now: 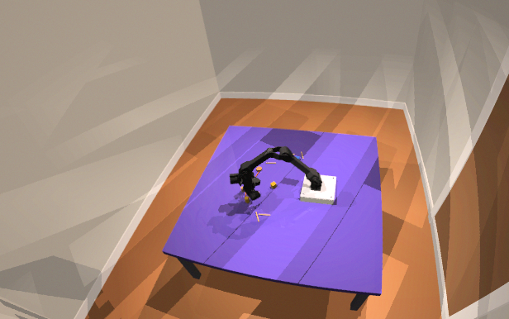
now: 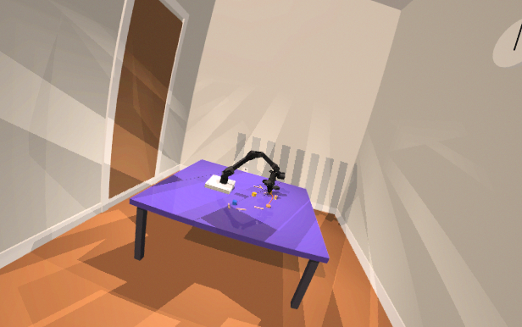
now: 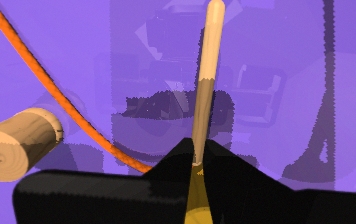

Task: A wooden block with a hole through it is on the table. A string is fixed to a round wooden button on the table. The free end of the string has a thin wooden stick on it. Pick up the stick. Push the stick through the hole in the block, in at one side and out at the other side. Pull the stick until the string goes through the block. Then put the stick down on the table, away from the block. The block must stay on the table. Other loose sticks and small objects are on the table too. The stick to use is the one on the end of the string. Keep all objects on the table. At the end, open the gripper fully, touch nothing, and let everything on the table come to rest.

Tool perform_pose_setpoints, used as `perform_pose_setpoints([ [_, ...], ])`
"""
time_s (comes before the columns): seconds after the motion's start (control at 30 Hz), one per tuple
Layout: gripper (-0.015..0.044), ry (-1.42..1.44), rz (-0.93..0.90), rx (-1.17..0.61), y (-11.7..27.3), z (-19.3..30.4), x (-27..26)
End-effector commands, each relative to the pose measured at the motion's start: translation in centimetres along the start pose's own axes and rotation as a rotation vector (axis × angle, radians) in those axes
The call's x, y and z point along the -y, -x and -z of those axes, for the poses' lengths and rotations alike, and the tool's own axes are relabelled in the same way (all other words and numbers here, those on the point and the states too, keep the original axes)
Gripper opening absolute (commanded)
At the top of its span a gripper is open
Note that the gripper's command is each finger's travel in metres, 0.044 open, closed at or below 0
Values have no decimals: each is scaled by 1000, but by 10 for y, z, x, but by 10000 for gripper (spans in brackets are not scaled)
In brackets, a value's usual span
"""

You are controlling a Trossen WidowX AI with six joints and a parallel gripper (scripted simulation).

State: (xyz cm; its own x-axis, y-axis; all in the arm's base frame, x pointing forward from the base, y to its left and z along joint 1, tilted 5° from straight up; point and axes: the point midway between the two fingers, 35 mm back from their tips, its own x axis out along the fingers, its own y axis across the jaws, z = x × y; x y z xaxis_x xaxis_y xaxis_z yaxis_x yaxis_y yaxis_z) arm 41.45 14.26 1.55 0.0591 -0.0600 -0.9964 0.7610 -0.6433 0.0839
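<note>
My gripper (image 1: 248, 194) (image 2: 269, 191) (image 3: 196, 146) is shut on the light wooden stick (image 3: 207, 75), near its lower end in the wrist view. The stick's rounded tip points up there. The orange string (image 3: 65, 102) curves from the upper left to behind the left finger; its join to the stick is hidden. The round wooden button (image 1: 259, 169) (image 2: 269, 206) lies on the table with the string at it. A yellow block (image 1: 273, 184) (image 2: 254, 194) stands apart from the gripper; no hole is discernible at this size.
A yellow cylinder (image 3: 198, 216) (image 1: 246, 199) shows below the finger gap. A wooden cylinder (image 3: 27, 142) lies left of the fingers. Loose sticks (image 1: 264, 215) (image 1: 270, 163) and a blue object (image 1: 297, 157) (image 2: 235, 202) lie on the purple table (image 1: 330, 248).
</note>
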Motion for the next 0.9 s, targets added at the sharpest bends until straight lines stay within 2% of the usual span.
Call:
perform_pose_setpoints([
  [0.0, 0, -3, 2, -1, -3, -3, 4],
  [0.87, 0, -3, 1, 1, -3, -29, 2],
])
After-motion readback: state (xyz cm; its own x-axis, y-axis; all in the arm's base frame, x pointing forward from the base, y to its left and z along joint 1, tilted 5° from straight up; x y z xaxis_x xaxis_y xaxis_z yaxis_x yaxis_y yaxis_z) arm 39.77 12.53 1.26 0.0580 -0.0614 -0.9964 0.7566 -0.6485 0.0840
